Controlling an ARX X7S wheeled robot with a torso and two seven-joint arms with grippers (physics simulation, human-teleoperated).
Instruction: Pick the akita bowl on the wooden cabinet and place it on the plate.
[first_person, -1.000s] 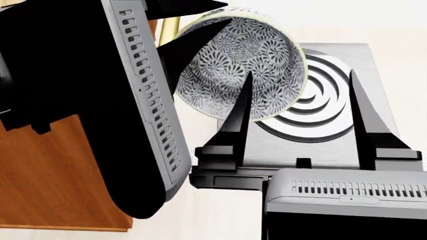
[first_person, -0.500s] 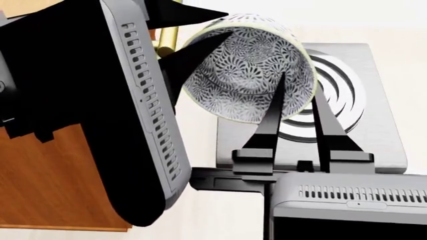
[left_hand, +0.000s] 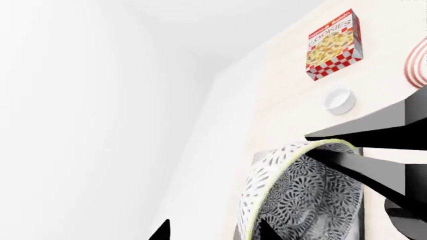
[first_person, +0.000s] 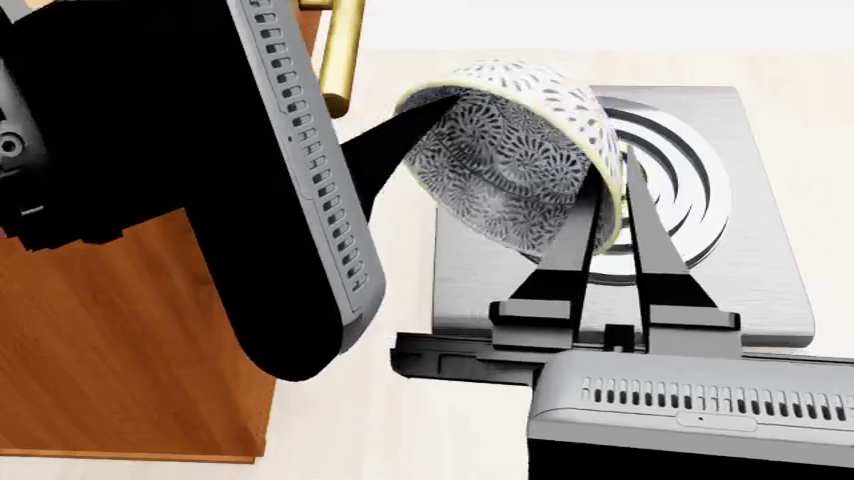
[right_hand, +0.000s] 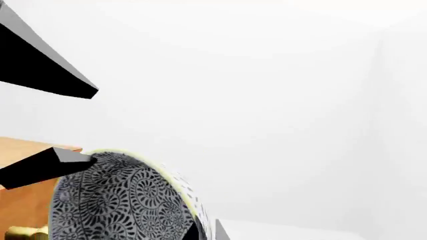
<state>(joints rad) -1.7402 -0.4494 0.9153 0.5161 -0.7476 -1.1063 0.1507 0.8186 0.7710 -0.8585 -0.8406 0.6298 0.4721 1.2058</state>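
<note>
bowl: akita bowl (first_person: 527, 165) is in the air, tipped on its side, above the grey stove (first_person: 721, 250) and just beside the wooden cabinet (first_person: 120, 340); not on the cabinet top, not on the plate.
right gripper: right gripper (first_person: 611, 195) has its two fingers wide apart, one at the bowl's rim; not clamped on the bowl.
left gripper: left gripper (first_person: 434, 100) has one finger reaching into the bowl at the opposite rim; where its second finger sits is unclear, so can't tell if it grips or has let go.
plate: plate (left_hand: 417, 62) shows only as a red-ringed edge in the left wrist view, past the white cup (left_hand: 338, 100) and cookie box (left_hand: 333, 45); well apart from the bowl.
stage: looks like a handover between arms, transport to the plate not done.
risk 1: if held only by a thin rim pinch, the tilted bowl could rotate or slip out under its own weight and drop on the stove.
risk 2: if both arms grip and pull differently, the bowl gets pried loose.
risk 3: carrying toward the plate could clip the cup or box.
</note>
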